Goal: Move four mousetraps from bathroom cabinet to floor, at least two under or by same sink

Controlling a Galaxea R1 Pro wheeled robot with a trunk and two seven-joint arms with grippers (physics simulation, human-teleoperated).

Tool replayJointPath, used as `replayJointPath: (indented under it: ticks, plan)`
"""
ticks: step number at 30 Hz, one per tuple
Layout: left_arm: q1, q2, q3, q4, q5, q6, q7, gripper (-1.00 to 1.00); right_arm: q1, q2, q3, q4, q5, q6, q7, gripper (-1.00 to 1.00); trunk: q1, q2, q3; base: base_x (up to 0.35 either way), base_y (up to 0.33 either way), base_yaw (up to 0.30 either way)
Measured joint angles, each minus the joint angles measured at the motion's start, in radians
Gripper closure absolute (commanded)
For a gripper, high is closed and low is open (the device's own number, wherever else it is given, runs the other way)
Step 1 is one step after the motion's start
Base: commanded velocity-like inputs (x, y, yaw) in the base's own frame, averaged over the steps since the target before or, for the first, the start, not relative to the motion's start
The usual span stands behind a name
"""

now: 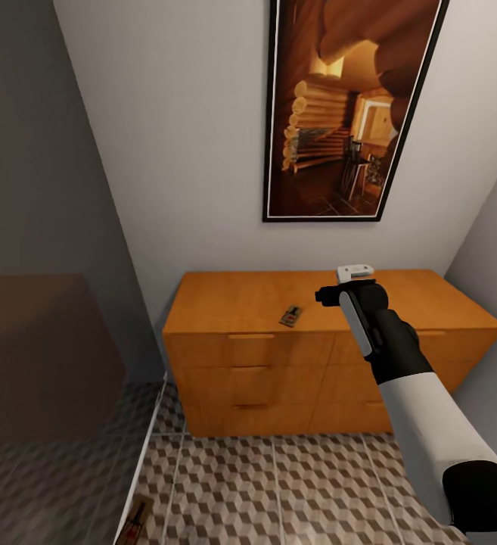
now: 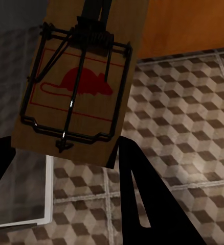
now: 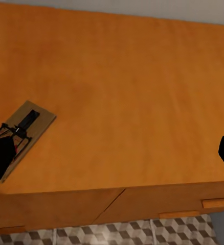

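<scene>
Your left gripper [image 2: 91,158] is clamped on one brown wooden mousetrap [image 2: 76,81], your right gripper [image 3: 112,153], jaws apart, hovers over the orange-brown wooden cabinet [image 1: 233,303] where another trap [image 1: 290,316] waits, so floor placement remains.

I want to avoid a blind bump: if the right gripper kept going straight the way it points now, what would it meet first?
Most likely the bare top of the cabinet: the right gripper looks straight down on it, fingers spread wide. The mousetrap lies off by one finger, not on the centre line. How far the top is, I cannot tell.

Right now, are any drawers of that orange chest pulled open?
No, the chest's drawer fronts all sit flush in the head view.
</scene>
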Motion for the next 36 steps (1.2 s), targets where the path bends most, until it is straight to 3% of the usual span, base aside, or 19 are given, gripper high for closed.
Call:
replayJointPath:
  ticks: [10,19,36]
  plan:
    - [0.0,0.0,0.0,0.0,0.0,0.0,0.0,1.0,0.0,0.0,0.0,0.0,0.001,0.0,0.001,-1.0,0.0,0.0,0.0,0.206,0.118,0.0]
    - [0.0,-0.001,0.0,0.0,0.0,0.0,-0.001,1.0,0.0,0.0,-0.001,0.0,0.0,0.0,0.001,-1.0,0.0,0.0,0.0,0.039,0.009,-0.015]
    - [0.0,0.0,0.0,0.0,0.0,0.0,-0.001,1.0,0.0,-0.002,-0.001,0.0,0.002,0.0,0.002,-1.0,0.0,0.0,0.006,0.075,0.065,-0.174]
